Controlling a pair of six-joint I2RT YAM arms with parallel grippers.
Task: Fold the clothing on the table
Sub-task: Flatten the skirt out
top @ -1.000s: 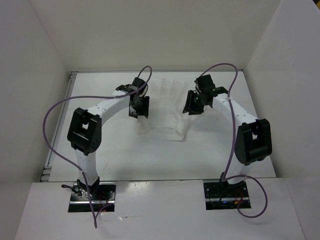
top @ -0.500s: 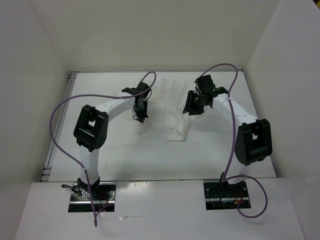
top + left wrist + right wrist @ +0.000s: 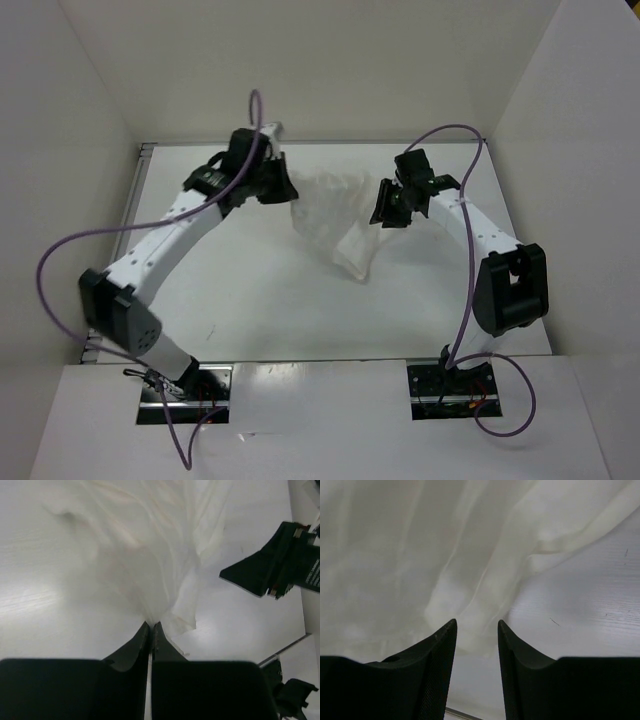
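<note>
Your left gripper point(image 3: 151, 625) is pinched tight on an edge of the clothing point(image 3: 335, 215), which drapes down to mid-table. The right gripper point(image 3: 476, 625) sits jaws apart over the fabric's other side, holding nothing. I'd carry that edge across low and slow so it doesn't bunch. Plain white table point(image 3: 250, 290), white walls point(image 3: 300, 60) boxing it in.

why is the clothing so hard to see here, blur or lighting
Top external: sharp except for the moving left arm, but the white clothing barely contrasts with the white table. Left wrist: folds show clearly; glare on the table. Right wrist: clothing close, soft-focused; fingers black silhouettes.
</note>
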